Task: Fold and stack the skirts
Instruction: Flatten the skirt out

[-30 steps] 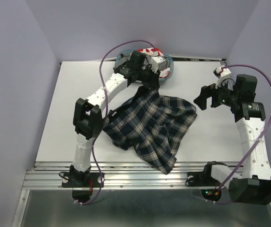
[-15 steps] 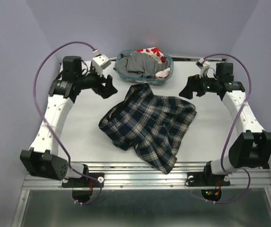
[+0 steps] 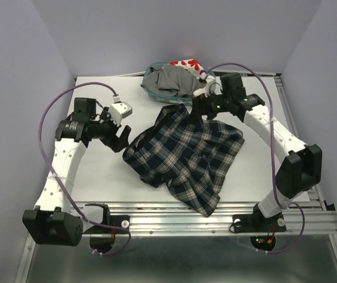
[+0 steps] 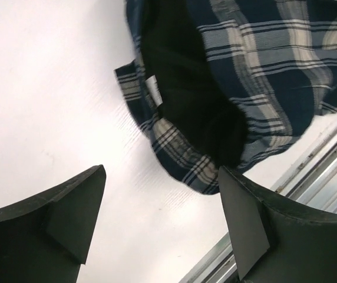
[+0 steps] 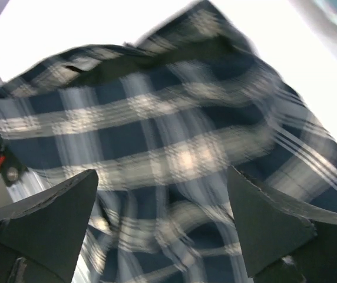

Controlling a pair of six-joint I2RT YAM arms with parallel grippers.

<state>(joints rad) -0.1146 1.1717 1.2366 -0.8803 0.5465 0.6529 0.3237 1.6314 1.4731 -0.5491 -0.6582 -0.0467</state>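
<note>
Change since the earlier frames: the right arm has swung inward to the plaid skirt (image 3: 183, 154), the left arm outward; the skirt itself lies as before.
Near rail: ribbed aluminium rails (image 3: 174, 213) run along the table edge nearest the arm bases, just near of the plaid skirt's lowest corner.
Table (image 3: 92, 177): flat matt white surface; bare areas left, right and near-left of the plaid skirt.
Plaid skirt (image 4: 257, 65): navy and white check, spread crumpled at the middle of the table, its dark lining showing along the left edge; blurred in the right wrist view (image 5: 157, 118).
Left gripper (image 3: 119, 138): just left of the plaid skirt's left edge, fingers spread wide and holding nothing; the wrist view (image 4: 161, 171) shows white table between them.
Right gripper (image 3: 199, 112): over the plaid skirt's far edge, fingers spread wide with nothing held (image 5: 162, 172); contact with the cloth cannot be told.
Basket (image 3: 157, 97): teal, just beyond the plaid skirt's far corner, at the table's far edge.
Grey skirt (image 3: 171, 79): bunched in the basket, beyond the plaid skirt.
Red-print skirt (image 3: 186, 63): white with red blotches, at the back of the basket, farthest from the plaid skirt.
Walls (image 3: 15, 88): plain lilac panels enclosing the table on the left, right and far sides.
</note>
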